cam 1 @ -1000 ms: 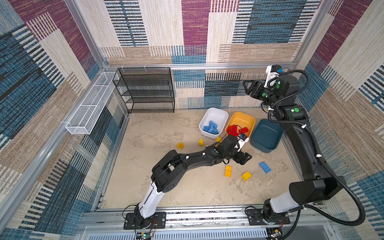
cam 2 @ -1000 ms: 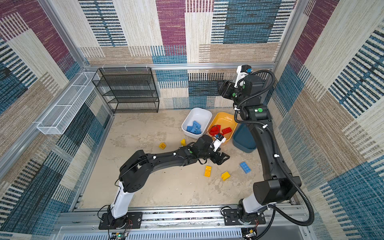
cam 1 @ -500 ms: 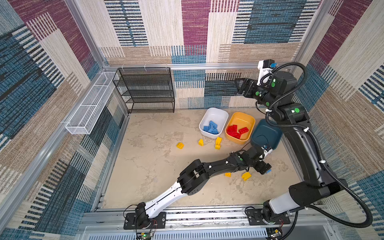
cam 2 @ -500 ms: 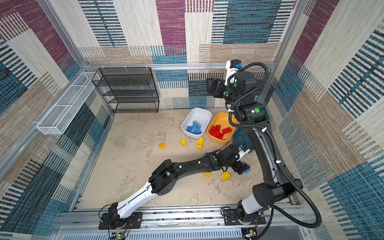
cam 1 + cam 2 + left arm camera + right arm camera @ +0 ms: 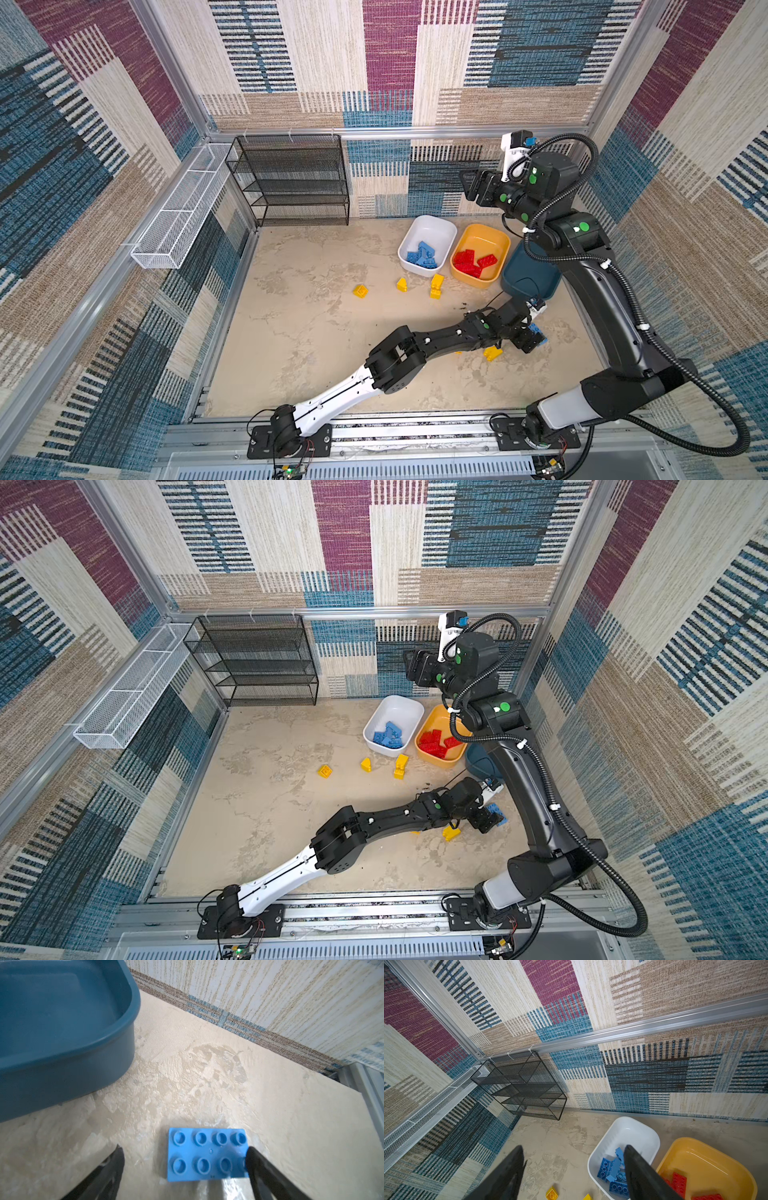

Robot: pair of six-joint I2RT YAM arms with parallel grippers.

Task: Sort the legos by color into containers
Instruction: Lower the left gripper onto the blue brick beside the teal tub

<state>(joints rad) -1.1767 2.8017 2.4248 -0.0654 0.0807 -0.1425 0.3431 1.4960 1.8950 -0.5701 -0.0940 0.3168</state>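
Observation:
My left gripper [image 5: 528,340] is stretched low over the floor at the right, open around a light blue lego [image 5: 207,1155]. One finger [image 5: 261,1165] touches the brick's end and the other stands apart. The teal container [image 5: 525,278] just beyond looks empty in the left wrist view. Blue legos [image 5: 422,255] lie in the white container [image 5: 436,230], red legos [image 5: 473,262] in the yellow-orange container [image 5: 484,241]. Yellow legos [image 5: 436,286] lie loose on the floor. My right gripper [image 5: 471,187] hangs high above the containers, open and empty.
A black mesh rack [image 5: 291,178] stands against the back wall, with a white wire basket [image 5: 183,208] along the left wall. The right wall and metal frame [image 5: 365,1093] are close beyond the blue lego. A yellow lego [image 5: 492,353] lies beside my left wrist.
My left arm has swung from beside the yellow-orange container out to the right and come down around the blue lego. My right gripper has drifted left above the containers.

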